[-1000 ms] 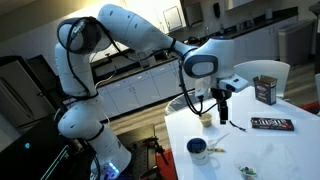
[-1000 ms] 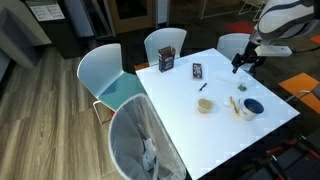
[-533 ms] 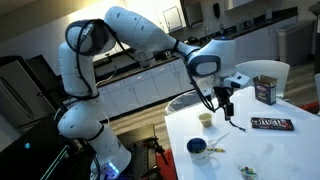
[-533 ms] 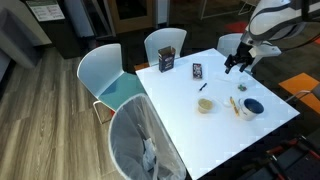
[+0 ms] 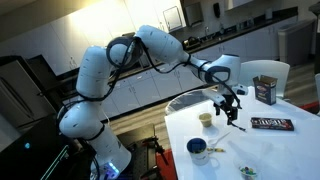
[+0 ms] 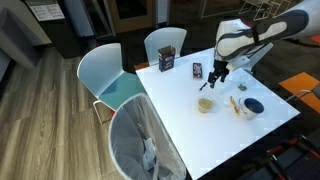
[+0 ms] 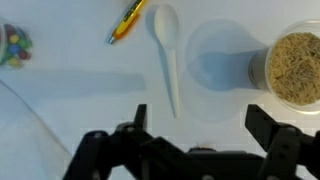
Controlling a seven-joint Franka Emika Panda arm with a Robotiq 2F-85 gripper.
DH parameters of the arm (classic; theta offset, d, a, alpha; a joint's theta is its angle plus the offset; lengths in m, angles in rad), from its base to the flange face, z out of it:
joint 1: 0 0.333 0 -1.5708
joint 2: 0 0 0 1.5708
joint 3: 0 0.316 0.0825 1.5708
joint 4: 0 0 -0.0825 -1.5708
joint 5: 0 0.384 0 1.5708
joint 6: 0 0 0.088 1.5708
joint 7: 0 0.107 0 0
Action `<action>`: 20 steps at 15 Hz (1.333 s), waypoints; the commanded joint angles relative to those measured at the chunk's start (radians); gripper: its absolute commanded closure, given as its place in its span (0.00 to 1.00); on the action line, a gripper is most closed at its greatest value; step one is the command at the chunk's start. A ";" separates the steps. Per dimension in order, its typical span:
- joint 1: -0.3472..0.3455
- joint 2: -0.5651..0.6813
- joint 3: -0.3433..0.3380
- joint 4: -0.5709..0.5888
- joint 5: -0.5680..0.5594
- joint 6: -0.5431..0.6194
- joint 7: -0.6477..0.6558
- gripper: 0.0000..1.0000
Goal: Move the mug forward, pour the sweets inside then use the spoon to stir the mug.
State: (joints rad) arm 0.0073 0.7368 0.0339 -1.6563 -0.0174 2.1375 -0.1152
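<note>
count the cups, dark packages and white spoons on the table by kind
cups: 3, blue mug, small cream cup and clear cup of sweets
dark packages: 2, upright box and flat packet
white spoon: 1
total: 6

In the wrist view the right edge cuts through a cup (image 7: 293, 65) of grainy brown filling. The top edge clips an orange-yellow pen-like thing (image 7: 128, 20), and the left edge takes part of a blurred cluster of sweets (image 7: 12, 45). The gripper (image 7: 198, 125) runs off the bottom edge. In an exterior view, what sits inside the mug (image 5: 198, 149) is too small to tell, and a pale speck (image 5: 246, 172) nearby is perhaps a wrapper.
</note>
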 commanded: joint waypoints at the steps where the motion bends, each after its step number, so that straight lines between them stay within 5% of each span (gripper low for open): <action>1: 0.019 0.115 -0.006 0.132 -0.064 -0.090 -0.047 0.00; 17: -0.016 0.243 0.015 0.196 -0.090 -0.031 -0.178 0.00; 18: -0.019 0.243 0.016 0.192 -0.087 -0.028 -0.178 0.25; 20: -0.024 0.244 0.018 0.189 -0.085 -0.023 -0.179 0.34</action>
State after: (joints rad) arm 0.0018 0.9821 0.0361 -1.4638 -0.1060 2.1023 -0.2715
